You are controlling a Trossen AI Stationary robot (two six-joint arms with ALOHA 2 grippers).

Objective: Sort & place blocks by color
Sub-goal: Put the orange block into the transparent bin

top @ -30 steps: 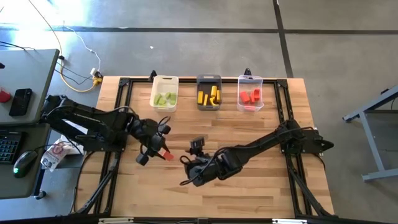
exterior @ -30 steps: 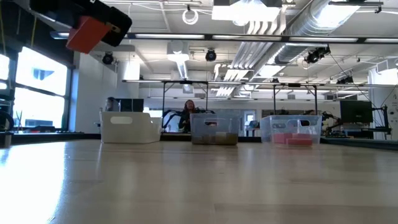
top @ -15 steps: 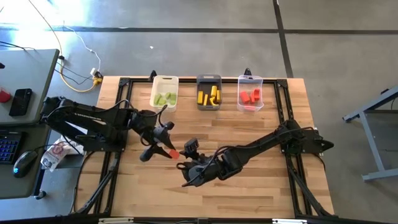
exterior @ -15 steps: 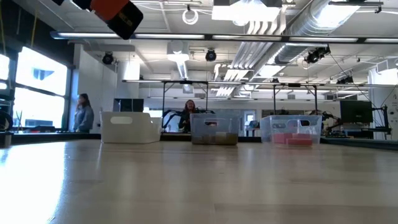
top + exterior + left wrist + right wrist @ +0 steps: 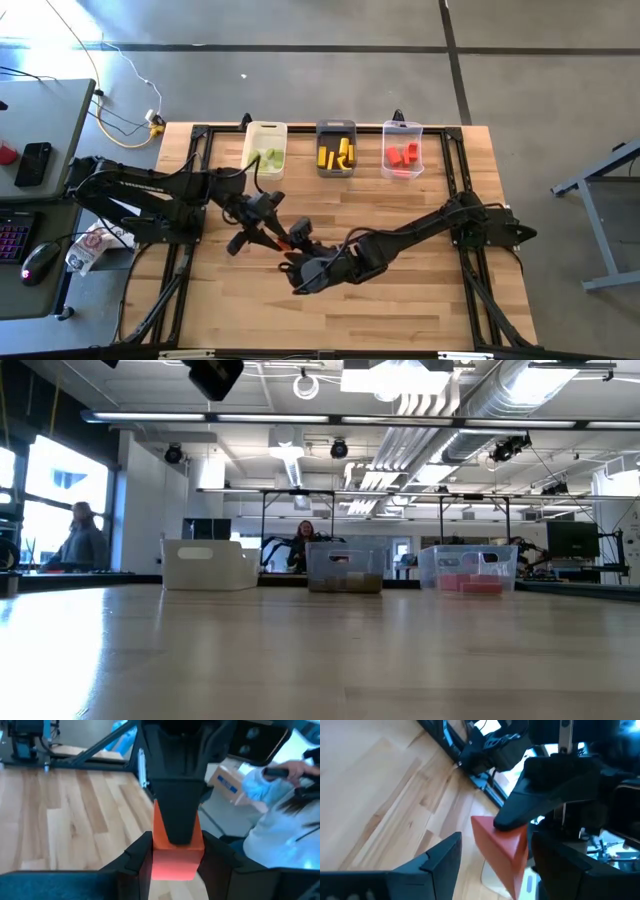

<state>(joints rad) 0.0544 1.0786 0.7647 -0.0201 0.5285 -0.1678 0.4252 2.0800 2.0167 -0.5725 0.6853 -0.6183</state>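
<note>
Red block – held aloft above the table centre, at 6 o'clock from the white bin | left gripper – we see its fingers pinching the block | right gripper – we note its fingers spread wide, flanking the block at 3 o'clock of the left gripper | sorted blocks – resting in three bins at 12 o'clock

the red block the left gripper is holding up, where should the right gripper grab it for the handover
Grip the lower free end of the red block, probably coming from the side opposite the left gripper. The left fingers cover its upper part, leaving only that end exposed. The right gripper is open with that end already between its fingers, so closing on the flat side faces looks best.
</note>
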